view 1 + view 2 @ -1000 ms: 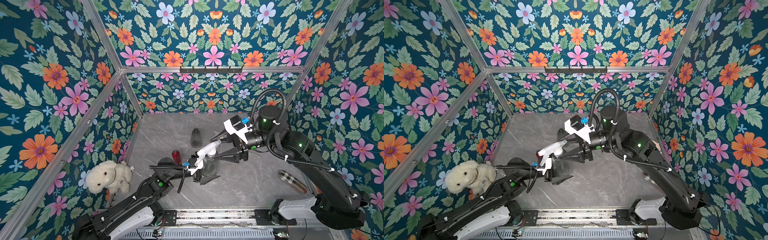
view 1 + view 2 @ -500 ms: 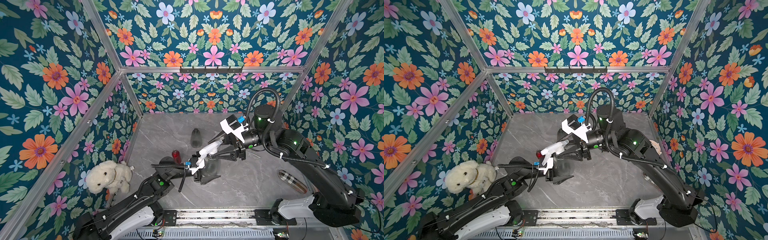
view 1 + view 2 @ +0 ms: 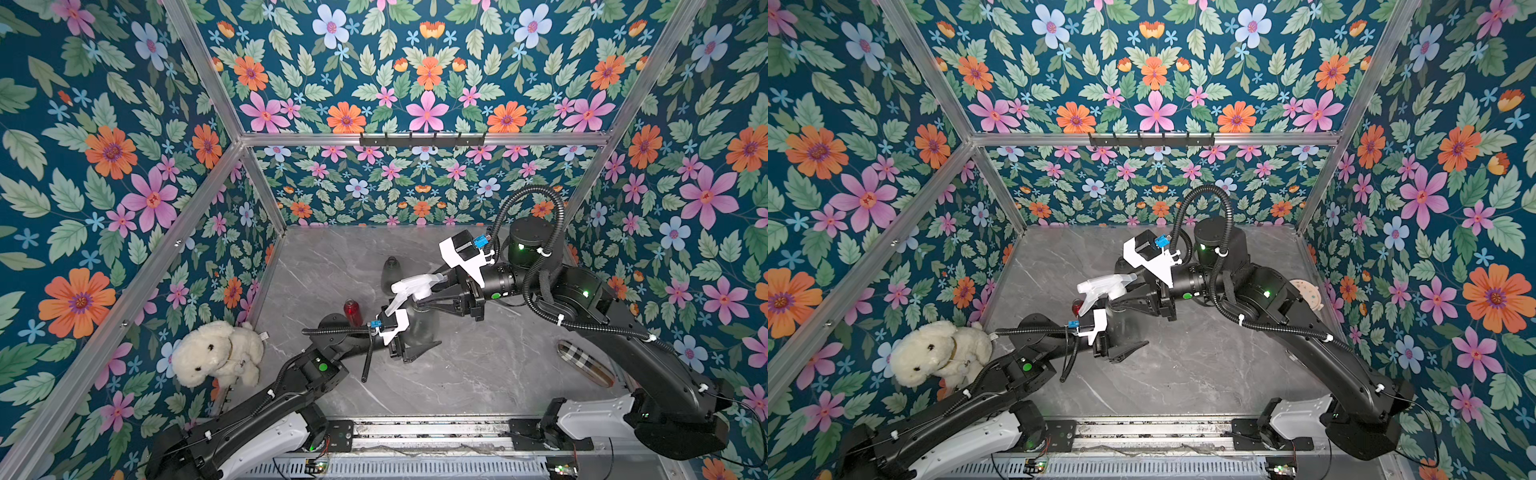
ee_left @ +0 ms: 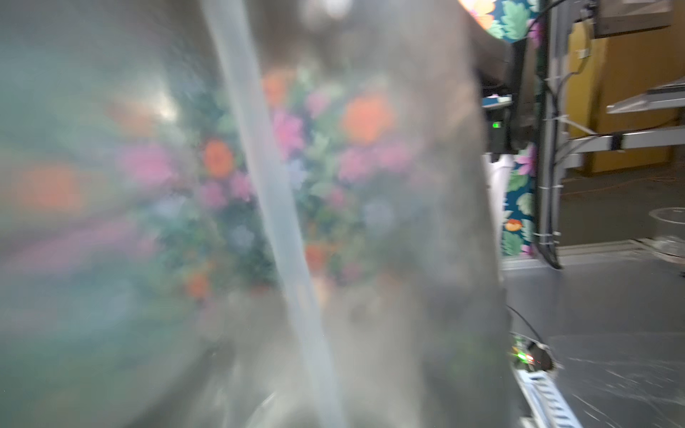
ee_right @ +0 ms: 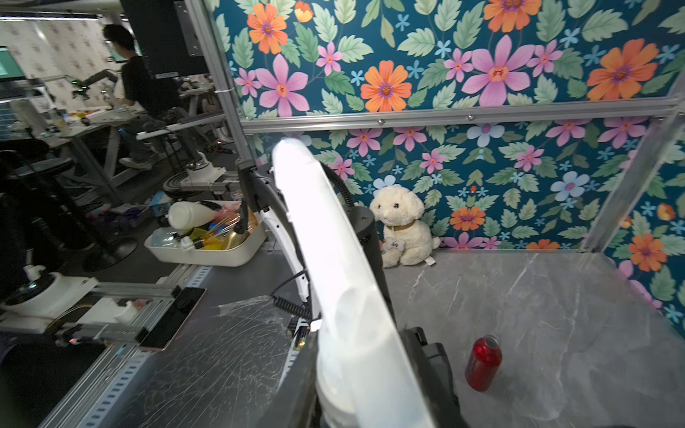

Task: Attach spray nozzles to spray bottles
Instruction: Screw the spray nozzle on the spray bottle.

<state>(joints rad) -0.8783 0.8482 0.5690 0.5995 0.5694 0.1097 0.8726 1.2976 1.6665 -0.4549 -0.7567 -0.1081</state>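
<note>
Mid-desk [image 3: 478,374], the left hand [image 3: 417,338] gripped a translucent smoky-grey cone-shaped plastic bottle [image 3: 424,320], its far finger hidden. A translucent whitish trigger spray head [image 3: 405,287] topped the neck, its dip tube [image 4: 274,207] blurred inside. The right hand [image 3: 428,289] flanked the head, grip unclear.

Robotics lab: floral aluminium-framed booth [image 3: 419,139], worker [image 5: 141,78] at desk [image 5: 100,116] beyond, parts bin [image 5: 207,254].

Grey marbled tabletop [image 3: 478,374] carries a red bottle [image 3: 352,311] mid-frame, a smoky bottle [image 3: 390,272] above it, a plush dog [image 3: 216,353] lower left and a checked object [image 3: 584,360] lower right.
</note>
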